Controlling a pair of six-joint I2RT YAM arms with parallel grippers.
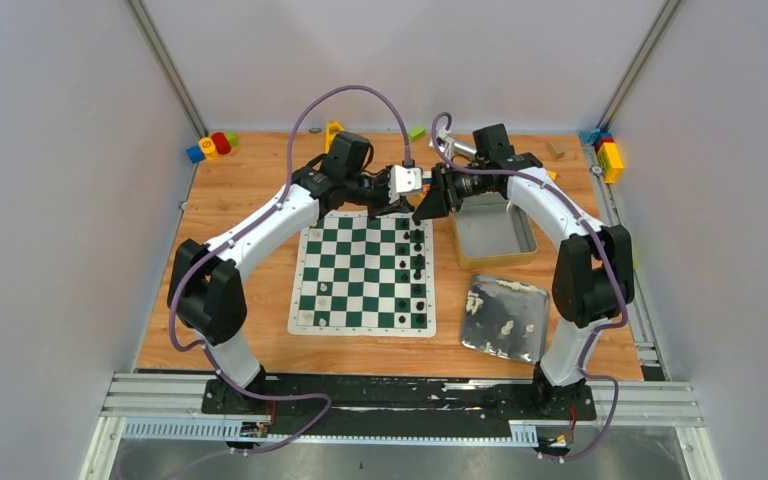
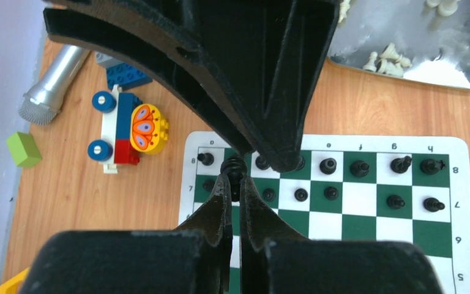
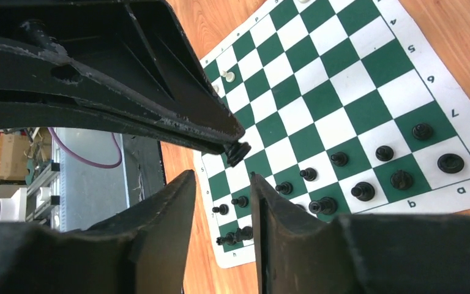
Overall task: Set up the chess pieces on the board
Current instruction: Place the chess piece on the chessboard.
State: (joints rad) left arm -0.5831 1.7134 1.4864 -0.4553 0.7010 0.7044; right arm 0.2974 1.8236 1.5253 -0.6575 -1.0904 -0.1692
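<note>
Wooden table, grey walls. Both reach the board's one o'clock: left gripper pinches a black piece; right gripper parted, empty.

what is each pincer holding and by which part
The left pincer is shut on a black chess piece, gripped by its body, round end past the tips. The right pincer is open, empty.

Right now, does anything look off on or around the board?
The black piece pinched in the left gripper looks tilted above the board, with the open right gripper crowding it. Nothing else stands out.
</note>
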